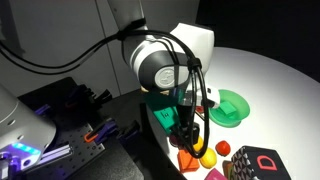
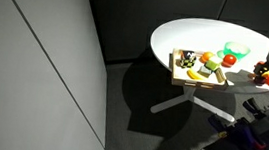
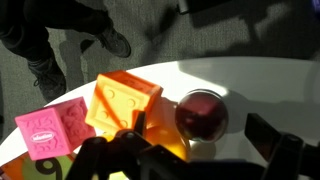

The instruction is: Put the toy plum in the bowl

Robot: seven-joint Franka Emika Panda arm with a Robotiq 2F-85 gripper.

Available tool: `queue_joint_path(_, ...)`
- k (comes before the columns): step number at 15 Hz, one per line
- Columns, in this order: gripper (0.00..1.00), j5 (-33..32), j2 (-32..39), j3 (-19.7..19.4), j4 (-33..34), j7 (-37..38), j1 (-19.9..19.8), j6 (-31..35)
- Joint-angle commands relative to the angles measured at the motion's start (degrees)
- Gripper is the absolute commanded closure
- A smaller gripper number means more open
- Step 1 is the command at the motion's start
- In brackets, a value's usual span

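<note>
room dim | table (image 2: 174, 37) brightly lit | hard shadows | wrist view soft

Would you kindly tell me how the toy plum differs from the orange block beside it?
The toy plum is round; the orange block is boxy with flat faces. The plum is glossy dark maroon, the block bright orange. The block looks larger. Both sit on the white table.

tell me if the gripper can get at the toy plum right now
Probably yes. In the wrist view the toy plum lies uncovered just ahead of the open gripper; the orange block close beside it may crowd one finger.
</note>
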Motion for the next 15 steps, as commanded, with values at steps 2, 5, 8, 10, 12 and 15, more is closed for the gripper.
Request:
queue_joint_path(2,0.00,1.2,1.2,-0.2,0.5,-0.1,0.4,1.8)
queue_joint_path(5,0.00,1.6,1.8,0.0,0.7,-0.1,0.3,2.4)
queue_joint_path(8,0.00,2.4,2.1,0.6,0.7,-0.4,0.0,2.6)
queue_joint_path(10,0.00,3.3,2.0,1.2,0.6,-0.5,-0.2,2.8)
queue_joint_path(12,0.00,3.6,2.1,1.3,0.5,-0.4,0.0,3.6)
queue_joint_path(15,0.00,3.9,2.5,1.2,0.6,-0.2,0.5,4.6)
